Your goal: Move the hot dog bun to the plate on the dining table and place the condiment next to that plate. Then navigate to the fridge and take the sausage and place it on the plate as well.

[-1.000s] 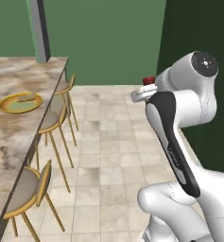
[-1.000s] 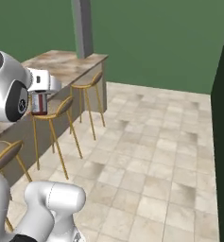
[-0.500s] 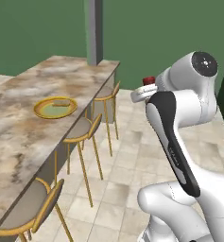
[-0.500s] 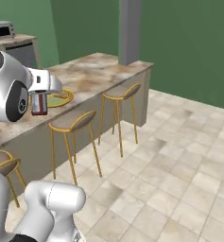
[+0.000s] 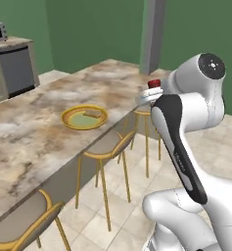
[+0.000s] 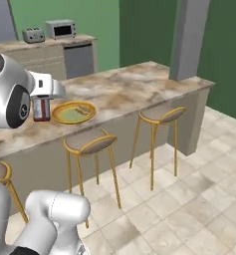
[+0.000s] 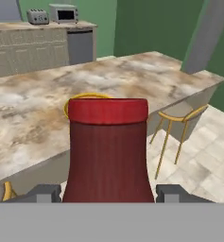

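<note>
Dark green walls (image 6: 154, 30), pale beige tiled floor (image 6: 189, 199), grey square pillar (image 5: 153, 34). Yellow-framed bar stools with grey seats (image 6: 92, 142). Cream cabinets under marbled counter (image 7: 33, 52) at back, with silver microwave (image 6: 60, 30) and toaster (image 6: 34, 35).

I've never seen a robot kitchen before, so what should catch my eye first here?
The dark red condiment bottle, clamped upright in the tool, looms closest in the hand view. Beyond it, on the long marbled dining table, sits a yellow-rimmed plate with a hot dog bun on it, above yellow-framed bar stools.
</note>
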Tool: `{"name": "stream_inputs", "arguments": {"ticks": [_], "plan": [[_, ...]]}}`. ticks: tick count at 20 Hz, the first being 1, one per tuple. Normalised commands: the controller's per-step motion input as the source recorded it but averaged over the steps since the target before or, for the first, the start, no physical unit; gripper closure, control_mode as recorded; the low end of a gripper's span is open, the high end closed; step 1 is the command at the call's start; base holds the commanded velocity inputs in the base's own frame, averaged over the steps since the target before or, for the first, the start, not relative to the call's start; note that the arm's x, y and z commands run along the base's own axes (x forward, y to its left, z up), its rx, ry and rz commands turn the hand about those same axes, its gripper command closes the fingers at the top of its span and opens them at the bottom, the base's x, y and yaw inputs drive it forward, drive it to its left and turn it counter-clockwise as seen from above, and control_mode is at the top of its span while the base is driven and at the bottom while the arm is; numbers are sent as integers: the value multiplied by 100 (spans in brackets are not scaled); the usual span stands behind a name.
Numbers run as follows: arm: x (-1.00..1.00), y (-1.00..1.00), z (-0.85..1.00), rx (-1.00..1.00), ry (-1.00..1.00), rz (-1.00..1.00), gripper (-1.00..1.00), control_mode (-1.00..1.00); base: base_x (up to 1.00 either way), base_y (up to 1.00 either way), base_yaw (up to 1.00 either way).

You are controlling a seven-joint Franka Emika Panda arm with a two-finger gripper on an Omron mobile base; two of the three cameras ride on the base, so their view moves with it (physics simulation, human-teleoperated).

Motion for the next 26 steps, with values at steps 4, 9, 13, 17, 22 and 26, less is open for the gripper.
{"name": "stream_inputs", "arguments": {"ticks": [4, 9, 13, 17, 22, 26], "plan": [[0, 0, 0, 0, 0, 0, 100, 100, 52, -47, 56], [0, 0, 0, 0, 0, 0, 100, 100, 48, -40, 59], [0, 0, 0, 0, 0, 0, 100, 100, 67, -43, 54], [0, 0, 0, 0, 0, 0, 100, 100, 81, -30, 48], [0, 0, 0, 0, 0, 0, 100, 100, 91, -16, 32], [0, 0, 0, 0, 0, 0, 100, 100, 92, 0, 7]]}}
